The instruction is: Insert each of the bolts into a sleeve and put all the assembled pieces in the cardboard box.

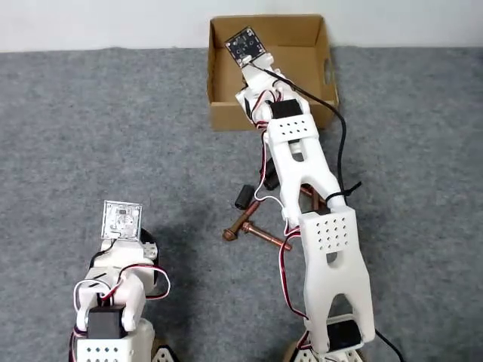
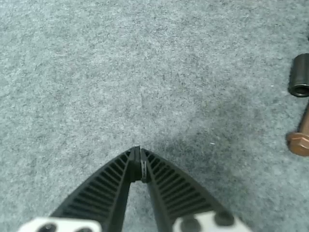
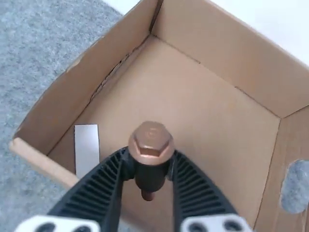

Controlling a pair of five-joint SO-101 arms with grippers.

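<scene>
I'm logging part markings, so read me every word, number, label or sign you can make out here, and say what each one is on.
No text can be read anywhere.
White label on the floor of the cardboard box: blank.
Head of the bolt in the right gripper: faint raised mark, too blurred to read.
Camera boards on the wrists: any markings too small to read.

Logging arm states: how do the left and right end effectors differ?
The right end effector is shut on a bolt fitted in a sleeve; the left end effector is shut on nothing. The right is over the cardboard box; the left over grey carpet. Both are black and ribbed.
</scene>
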